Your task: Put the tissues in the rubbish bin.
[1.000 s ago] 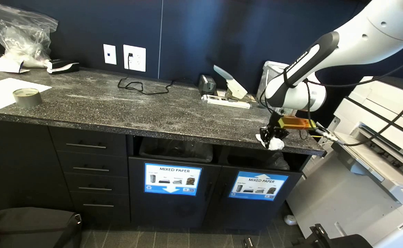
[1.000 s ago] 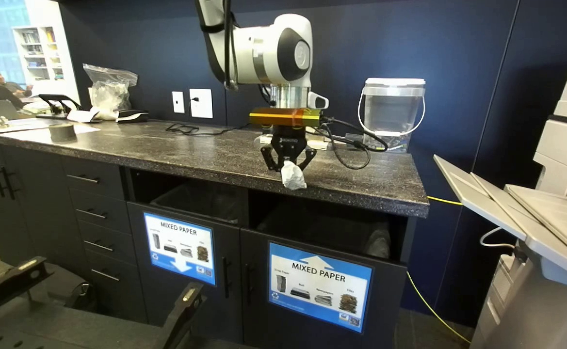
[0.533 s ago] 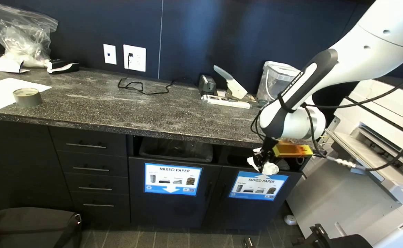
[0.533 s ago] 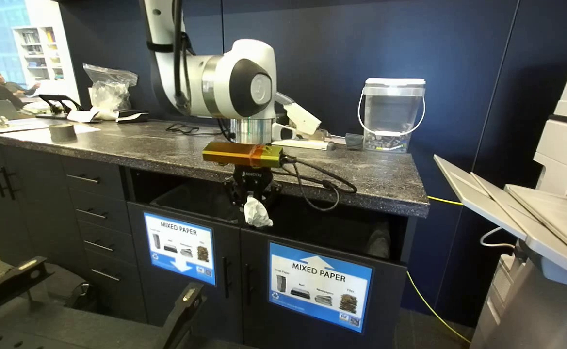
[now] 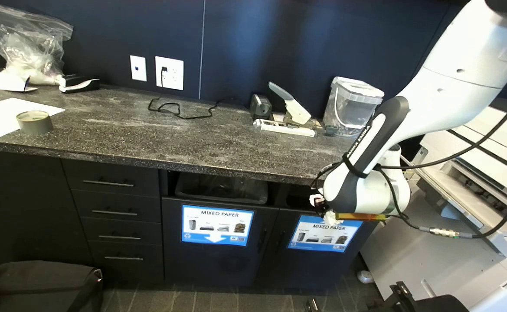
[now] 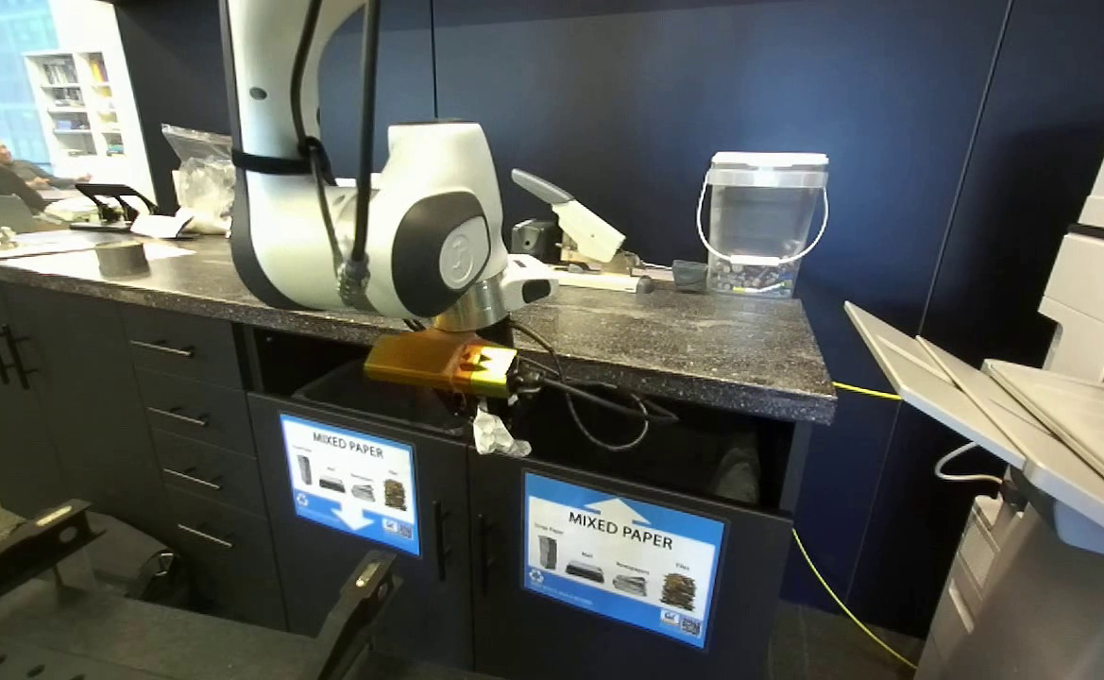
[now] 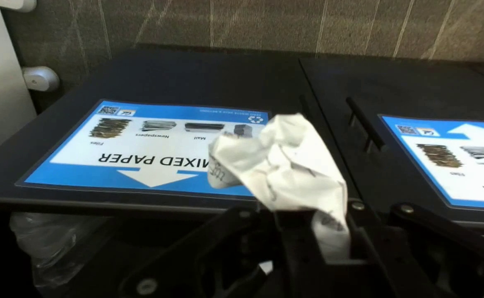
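My gripper [image 7: 314,219] is shut on a crumpled white tissue [image 7: 287,165], which sticks out past the fingertips. In both exterior views the tissue [image 5: 332,218] [image 6: 497,433] shows in front of the counter edge, low by the cabinet slots; the arm and wrist camera partly hide the gripper. The rubbish bin is a dark cabinet compartment [image 6: 750,567] with an open slot over a panel with a blue and white label [image 5: 325,234]. The tissue is near the top edge of this panel, towards its handle side. In the wrist view it overlaps the label. No other tissues show.
A similar compartment [image 6: 263,510] stands beside it. The counter [image 5: 218,147] overhangs both slots. On it are a translucent bucket [image 6: 767,217], an open stapler [image 5: 296,110], a tape roll [image 5: 34,122] and a clear plastic bag [image 5: 32,47]. A printer [image 5: 435,242] stands beside the cabinet.
The gripper has carried the tissue from over the counter's front edge outward and down to the slots' front. The wrist has tilted in the last half second. The tissue stays held.
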You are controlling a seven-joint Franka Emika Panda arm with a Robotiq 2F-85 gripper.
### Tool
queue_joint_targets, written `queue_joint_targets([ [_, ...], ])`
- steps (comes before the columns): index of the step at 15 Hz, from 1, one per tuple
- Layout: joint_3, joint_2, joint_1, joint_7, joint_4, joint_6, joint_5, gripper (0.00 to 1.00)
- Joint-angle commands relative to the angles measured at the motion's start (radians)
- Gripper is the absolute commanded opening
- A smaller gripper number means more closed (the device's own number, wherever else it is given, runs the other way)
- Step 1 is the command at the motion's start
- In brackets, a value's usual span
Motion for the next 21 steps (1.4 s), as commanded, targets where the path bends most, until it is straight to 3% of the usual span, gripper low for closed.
queue_joint_targets([
  [1,-0.023,0.096,0.034,0.035,0.020,0.180,0.046,0.12],
  [14,0.028,0.476,-0.040,0.101,0.341,0.594,0.035,0.13],
  [21,0.041,0.665,-0.060,0.118,0.571,0.687,0.029,0.14],
])
